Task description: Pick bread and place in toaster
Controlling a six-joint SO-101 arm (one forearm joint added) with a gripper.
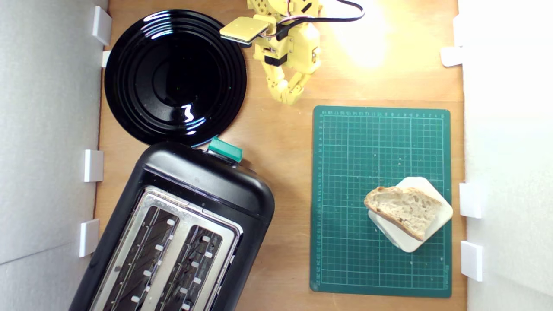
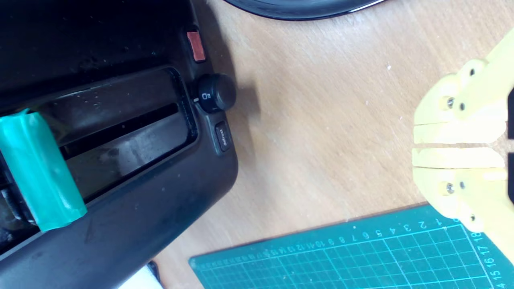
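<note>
Claw [image 2: 457, 145] closed near toaster [image 2: 120, 120] button marked "defrost".

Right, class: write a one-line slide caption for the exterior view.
Closed yellow claw hovers over wood; rustic bread slice waits on green cutting mat, black two-slot toaster empty.

Closed yellow gripper [image 2: 417, 145] over wood, toaster [image 2: 120, 192] with green lever [image 2: 40, 168], green mat [image 2: 341, 257]

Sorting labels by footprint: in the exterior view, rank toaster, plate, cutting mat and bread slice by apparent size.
1. Black toaster, partly cropped
2. Green cutting mat, possibly equal
3. Round black plate
4. Rustic bread slice
</note>
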